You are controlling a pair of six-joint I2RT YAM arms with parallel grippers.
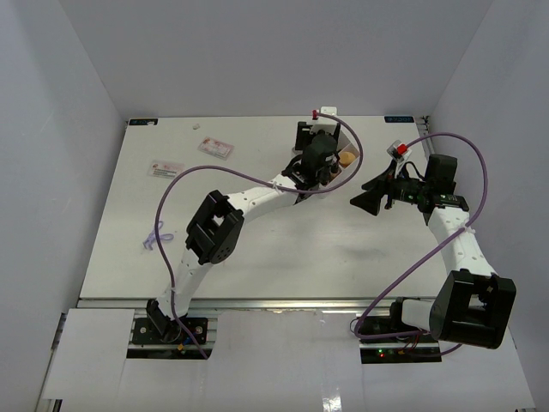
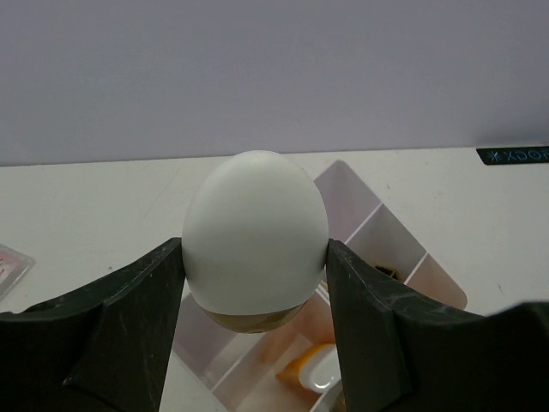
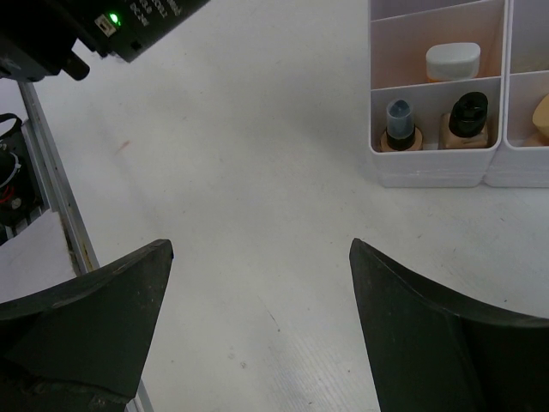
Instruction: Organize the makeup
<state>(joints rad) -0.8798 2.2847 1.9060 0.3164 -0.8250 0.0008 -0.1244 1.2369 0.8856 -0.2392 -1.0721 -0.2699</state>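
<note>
My left gripper (image 2: 256, 245) is shut on a white egg-shaped sponge (image 2: 256, 227), held just above the white compartment box (image 2: 377, 216). A tan rounded shape shows right under the sponge; whether they touch I cannot tell. An orange tube with a white cap (image 2: 313, 373) lies in the box below. In the right wrist view the box (image 3: 429, 172) holds that white cap (image 3: 453, 60), a grey-capped beige bottle (image 3: 400, 124), a black-capped item (image 3: 467, 116) and a tan sponge (image 3: 542, 116). My right gripper (image 3: 260, 245) hangs open over bare table, right of the box (image 1: 367, 202).
Two flat packets (image 1: 217, 148) (image 1: 165, 169) lie at the table's far left. A small red-and-white camera (image 1: 397, 150) sits on the right arm. Purple cables loop over both arms. The metal table rail (image 3: 51, 172) runs along the near edge.
</note>
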